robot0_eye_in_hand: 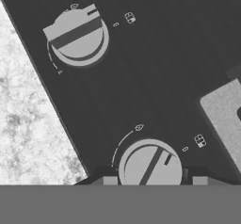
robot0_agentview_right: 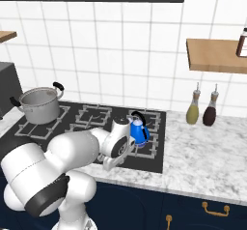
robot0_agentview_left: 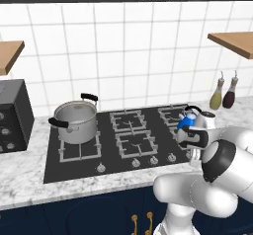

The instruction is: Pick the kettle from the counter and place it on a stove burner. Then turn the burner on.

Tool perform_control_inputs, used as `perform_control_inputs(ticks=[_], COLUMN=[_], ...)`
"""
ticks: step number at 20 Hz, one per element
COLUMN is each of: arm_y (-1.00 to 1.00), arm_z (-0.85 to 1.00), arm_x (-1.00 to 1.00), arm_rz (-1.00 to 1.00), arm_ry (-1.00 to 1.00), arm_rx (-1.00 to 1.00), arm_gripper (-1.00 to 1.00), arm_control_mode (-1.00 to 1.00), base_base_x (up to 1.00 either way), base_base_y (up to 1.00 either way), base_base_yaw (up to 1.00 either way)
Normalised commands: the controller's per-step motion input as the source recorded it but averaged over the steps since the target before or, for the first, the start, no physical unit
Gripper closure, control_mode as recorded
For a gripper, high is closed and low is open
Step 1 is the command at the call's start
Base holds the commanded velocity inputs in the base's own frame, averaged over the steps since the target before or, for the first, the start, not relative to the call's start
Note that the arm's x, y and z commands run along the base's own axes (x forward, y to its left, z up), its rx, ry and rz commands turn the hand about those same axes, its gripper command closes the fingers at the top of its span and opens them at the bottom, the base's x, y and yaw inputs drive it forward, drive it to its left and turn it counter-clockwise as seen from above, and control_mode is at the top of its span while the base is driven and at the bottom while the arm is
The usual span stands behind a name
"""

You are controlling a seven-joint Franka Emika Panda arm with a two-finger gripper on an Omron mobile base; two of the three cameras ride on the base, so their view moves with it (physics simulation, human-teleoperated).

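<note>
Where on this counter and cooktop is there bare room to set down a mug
Free: marble counter right of the cooktop, in front of the two bottles; also the middle burners. Crowded: steel pot on the left, blue kettle and the arm at the right burners.

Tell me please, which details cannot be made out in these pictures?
- Gripper, hand view: the fingertips straddle the near knob, mostly cut off by the bottom; contact with it is unclear.
- Small icons beside each knob, hand view: too small to tell which burner each serves.
- Kettle, left base view: its lower right is hidden by the arm's wrist.
- Front right burner, right base view: the kettle and wrist cover much of it.
- Flame: none discernible.
</note>
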Motion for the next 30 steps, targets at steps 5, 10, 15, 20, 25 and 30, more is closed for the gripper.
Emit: perform_control_inputs(ticks=[5,10,15,20,25,30], arm_y=[0.0,0.0,0.0,0.01,0.09,0.12], arm_z=[0.1,0.12,0.15,0.21,0.25,0.27], arm_x=[-0.15,-0.16,-0.16,-0.19,-0.15,-0.13], arm_rz=[0.11,0.09,0.07,0.08,0.11,0.12], arm_ry=[0.0,-0.01,-0.03,-0.06,-0.05,-0.05], arm_rx=[0.0,0.0,0.0,0.0,0.0,0.0], arm_gripper=[1.0,-1.0,-1.0,-1.0,-1.0,-1.0], arm_control_mode=[-1.0,-1.0,-1.0,-1.0,-1.0,-1.0], base_base_x=[0.0,0.0,0.0,0.0,0.0,0.0], base_base_y=[0.0,0.0,0.0,0.0,0.0,0.0], base_base_yaw=[0.0,0.0,0.0,0.0,0.0,0.0])
